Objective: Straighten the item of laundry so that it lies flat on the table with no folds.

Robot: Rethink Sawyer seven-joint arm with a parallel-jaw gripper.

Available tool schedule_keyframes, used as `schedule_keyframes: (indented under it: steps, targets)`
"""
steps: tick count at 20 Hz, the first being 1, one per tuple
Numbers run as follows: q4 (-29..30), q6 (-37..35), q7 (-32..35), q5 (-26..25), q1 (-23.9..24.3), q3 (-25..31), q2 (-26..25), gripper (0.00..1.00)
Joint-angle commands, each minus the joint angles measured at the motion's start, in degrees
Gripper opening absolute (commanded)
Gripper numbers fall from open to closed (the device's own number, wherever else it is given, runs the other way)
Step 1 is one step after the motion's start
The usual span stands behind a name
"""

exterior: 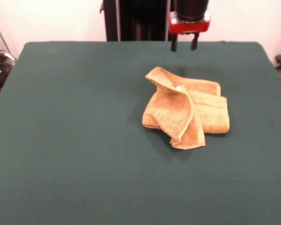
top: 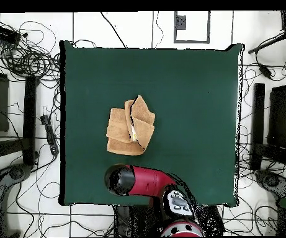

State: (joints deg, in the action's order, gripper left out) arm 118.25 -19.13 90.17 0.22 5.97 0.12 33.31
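Note:
The golden-tan towel lies crumpled right of the middle of the dark green table. It is folded over itself in several layers, with one hemmed flap lying across the top. A small pale patch at its upper fold may be the tag. My gripper hangs at the table's far edge, above and behind the towel and apart from it. Its two black fingers stand apart with nothing between them. In the overhead view the towel lies left of the table's middle, and the gripper is just below it, near the robot's edge.
The robot's black pedestal stands behind the far edge. The red arm reaches over the table's near-robot edge. Cables and dark equipment lie on the floor on both sides of the table.

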Motion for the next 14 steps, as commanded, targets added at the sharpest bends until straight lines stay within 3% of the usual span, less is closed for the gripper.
schedule_keyframes:
  steps: [1,14]
  targets:
    - [-1.55,2.33,8.09,-0.39,-1.37,4.56,0.22,1.0]
    - [-2.28,1.59,8.25,-0.16,-1.8,4.12,0.38,1.0]
